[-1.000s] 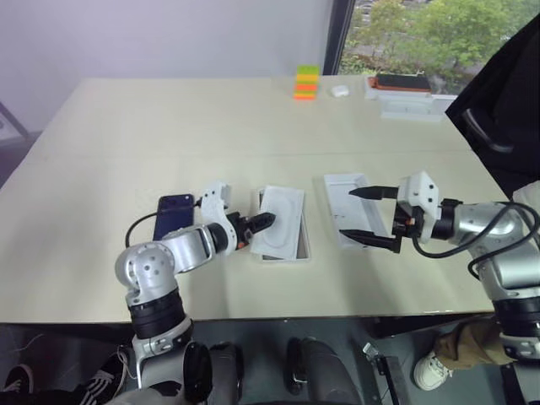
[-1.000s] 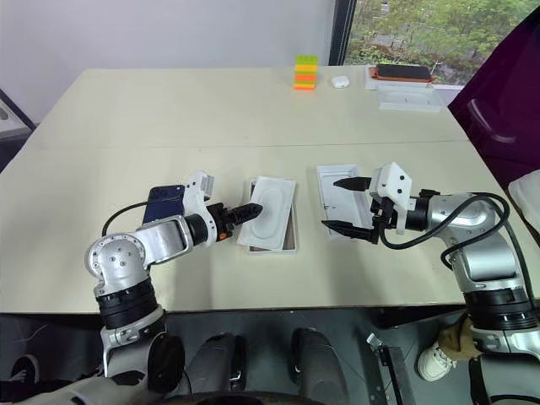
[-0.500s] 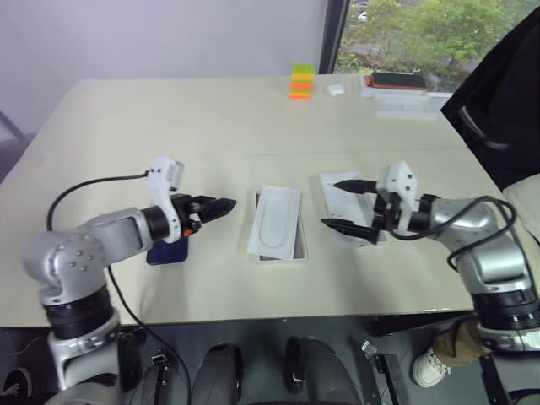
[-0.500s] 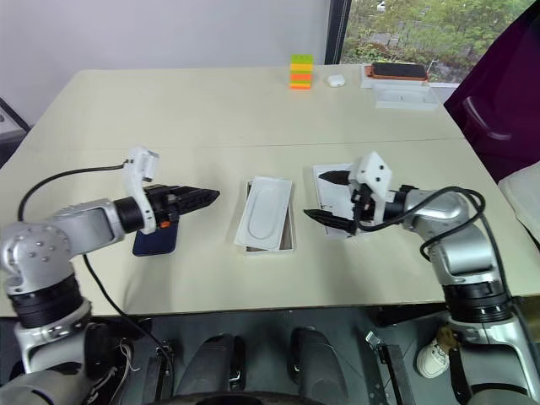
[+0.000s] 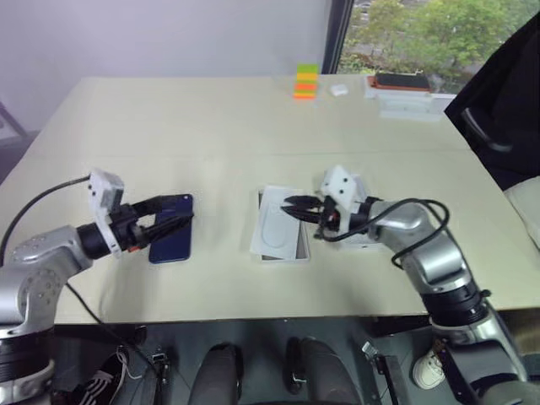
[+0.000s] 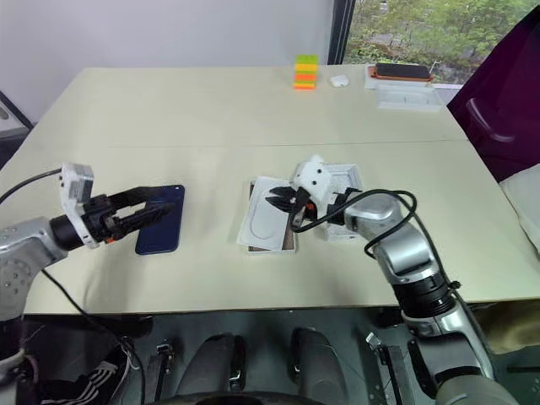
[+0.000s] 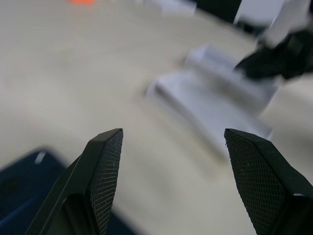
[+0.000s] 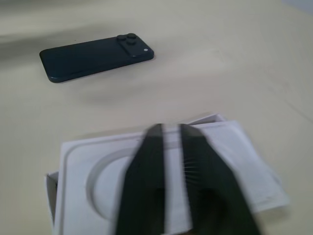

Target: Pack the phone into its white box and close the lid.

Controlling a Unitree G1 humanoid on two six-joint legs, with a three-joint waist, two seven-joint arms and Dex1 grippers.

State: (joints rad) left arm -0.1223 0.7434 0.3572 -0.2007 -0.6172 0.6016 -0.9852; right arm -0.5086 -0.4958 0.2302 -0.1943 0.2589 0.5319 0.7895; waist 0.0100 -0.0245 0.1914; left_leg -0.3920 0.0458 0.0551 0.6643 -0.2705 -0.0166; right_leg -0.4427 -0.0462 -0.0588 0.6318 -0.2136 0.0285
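The phone [image 6: 159, 229] lay flat on the worktop [image 6: 211, 110], with the left claw [image 5: 173, 221] spread open just over it. The right claw [image 6: 274, 197] was pinched shut (nothing in it) above the insert [image 6: 268, 224] lying askew on the white box [image 6: 290, 240].

The phone [image 6: 159, 229], a slim dark navy slab with rounded corners, lies flat on the table, camera cluster up. Well apart from it to the right sits the white box [image 6: 291, 240], a shallow tray with a flat white insert lying askew across its top. Just beside that rests the lid [image 6: 344, 179], partly hidden.
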